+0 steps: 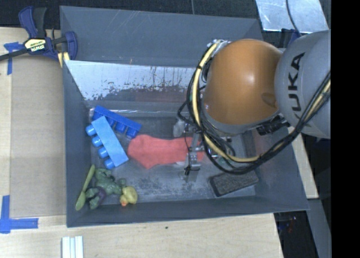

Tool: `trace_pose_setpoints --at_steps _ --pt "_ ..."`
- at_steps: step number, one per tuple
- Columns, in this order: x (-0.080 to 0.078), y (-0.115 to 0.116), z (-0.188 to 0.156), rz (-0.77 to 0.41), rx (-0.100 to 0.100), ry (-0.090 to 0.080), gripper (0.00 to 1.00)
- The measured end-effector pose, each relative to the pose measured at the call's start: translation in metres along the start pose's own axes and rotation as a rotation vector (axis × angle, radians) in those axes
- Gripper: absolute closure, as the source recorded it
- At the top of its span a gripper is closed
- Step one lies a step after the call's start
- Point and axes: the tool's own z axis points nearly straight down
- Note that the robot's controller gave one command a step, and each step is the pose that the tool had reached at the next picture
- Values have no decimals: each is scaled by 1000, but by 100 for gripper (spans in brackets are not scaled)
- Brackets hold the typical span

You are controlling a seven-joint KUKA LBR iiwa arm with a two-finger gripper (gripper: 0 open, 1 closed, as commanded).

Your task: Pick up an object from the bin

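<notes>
Claw (pixel 191 160) low at the right end of the red soft lump (pixel 154 150) — grasp step, I'd say. Opening: can't tell. Next — close on it, lift clear.

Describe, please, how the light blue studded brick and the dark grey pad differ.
The light blue studded brick is bright, the dark grey pad dull. The brick bears round studs; the pad looks flat. The brick lies left in the bin, the pad right. Both are oblong and slanted.

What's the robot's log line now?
gripper | over red lump, near its end | blue brick beside lump | grey block nearby
</notes>
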Motion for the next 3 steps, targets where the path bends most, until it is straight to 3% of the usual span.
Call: trace_pose_setpoints --at_steps 1,2,3 --pt "-1 0 -3 1 -1 -7 0" --pt "-57 -11 64 24 -2 -15 0" --pt "-64 -2 132 -59 -2 -19 0"
